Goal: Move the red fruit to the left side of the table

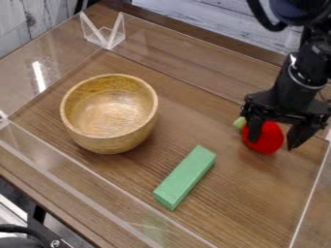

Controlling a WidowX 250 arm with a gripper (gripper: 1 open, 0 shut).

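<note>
The red fruit (265,139) is a small strawberry-like toy with a green leafy bit at its left, lying on the brown wood-grain table (195,116) near the right wall. My black gripper (281,132) points straight down over it, open, with one finger (255,125) on the fruit's left and the other on its right. The fingers straddle the fruit; I cannot tell whether they touch it.
A round wooden bowl (110,111) stands at the left middle. A green rectangular block (187,176) lies in front of the fruit, toward the near edge. Low clear acrylic walls (311,208) ring the tabletop, with a folded clear piece (103,32) at the far left corner.
</note>
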